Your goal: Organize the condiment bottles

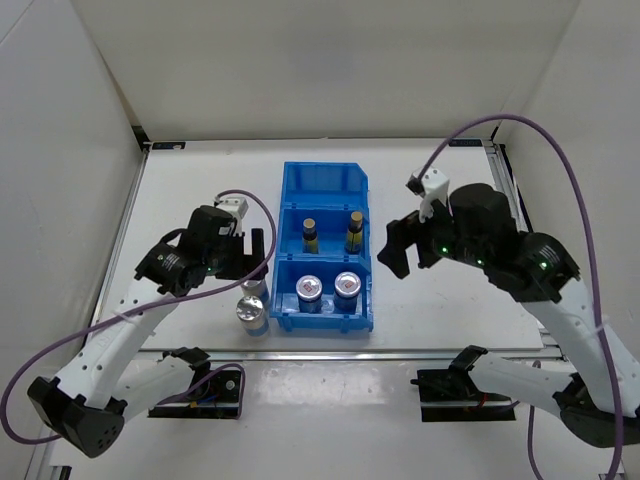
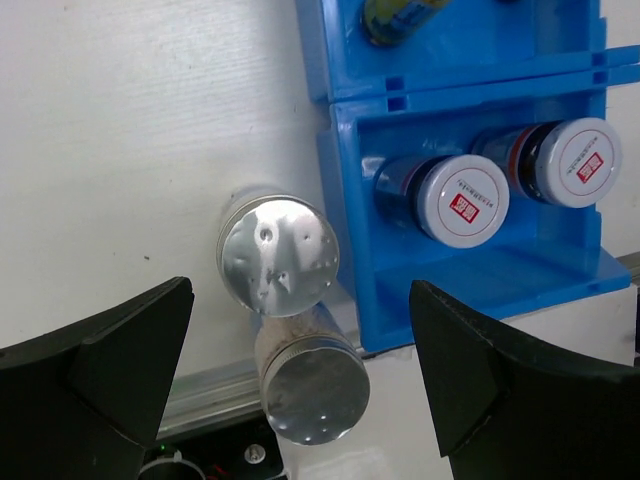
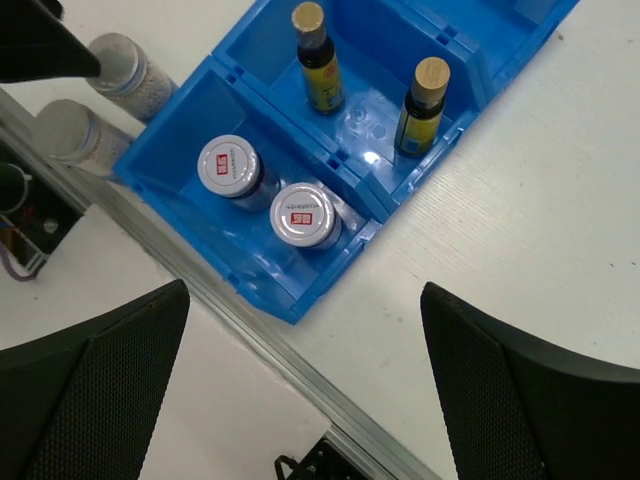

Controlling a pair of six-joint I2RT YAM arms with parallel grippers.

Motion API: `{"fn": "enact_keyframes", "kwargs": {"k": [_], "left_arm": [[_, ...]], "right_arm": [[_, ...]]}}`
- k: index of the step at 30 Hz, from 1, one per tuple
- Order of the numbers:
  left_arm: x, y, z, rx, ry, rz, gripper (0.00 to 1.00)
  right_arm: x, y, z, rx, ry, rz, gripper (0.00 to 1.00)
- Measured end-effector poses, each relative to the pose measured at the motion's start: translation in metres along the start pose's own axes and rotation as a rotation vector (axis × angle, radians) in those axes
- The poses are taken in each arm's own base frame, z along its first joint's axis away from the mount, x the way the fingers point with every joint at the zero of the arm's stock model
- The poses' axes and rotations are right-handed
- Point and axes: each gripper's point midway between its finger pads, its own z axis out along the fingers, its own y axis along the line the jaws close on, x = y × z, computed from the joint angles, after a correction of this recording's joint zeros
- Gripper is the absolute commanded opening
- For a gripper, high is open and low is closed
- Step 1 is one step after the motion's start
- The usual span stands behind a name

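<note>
Two slim dark-amber yellow-labelled bottles (image 1: 310, 236) are seen in the middle compartment of the blue plastic bin (image 1: 325, 188), two short red-and-white-lidded jars (image 1: 310, 290) in its near one, two silver-capped shakers (image 2: 278, 255) on the white desk (image 1: 200, 180) just beside it, one half-hidden from above by the left gripper (image 2: 300, 288), spread empty like the right gripper (image 3: 305, 290).

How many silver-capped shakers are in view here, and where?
2. Outside the blue bin, on the table left of its near compartment: far shaker beside the bin wall, near shaker by the table's edge. None seem fully hidden.

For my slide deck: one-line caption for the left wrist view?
Open left gripper above two silver-capped shakers beside the blue bin holding two white-lidded jars.
</note>
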Motion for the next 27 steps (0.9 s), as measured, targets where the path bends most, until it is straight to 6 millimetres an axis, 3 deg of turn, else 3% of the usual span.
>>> {"fn": "enact_keyframes", "kwargs": {"k": [4, 12, 18, 19, 23, 25, 27], "left_arm": [[0.008, 0.002, 0.005, -0.019, 0.049, -0.021, 1.0], [0.026, 0.007, 0.036, -0.078, 0.191, -0.029, 0.96], [0.03, 0.012, 0.047, -0.116, 0.231, -0.01, 0.54], [0.029, 0.013, 0.048, -0.117, 0.23, -0.006, 0.4], [0.026, 0.012, 0.048, -0.12, 0.244, 0.003, 0.11], [0.017, 0.01, 0.045, -0.125, 0.247, 0.006, 0.11], [-0.006, 0.003, 0.036, -0.124, 0.221, 0.011, 0.11]], "right_arm": [[0.004, 0.002, -0.018, -0.006, -0.015, 0.011, 1.0], [0.014, 0.002, -0.034, -0.004, 0.001, 0.019, 1.0], [0.021, 0.001, -0.066, 0.003, -0.089, 0.026, 1.0], [0.022, -0.001, -0.07, 0.012, -0.095, 0.029, 1.0], [0.031, -0.008, -0.074, 0.052, -0.083, 0.035, 1.0], [0.04, -0.015, -0.072, 0.087, -0.057, 0.042, 1.0], [0.051, -0.023, -0.073, 0.134, -0.037, 0.055, 1.0]]}}
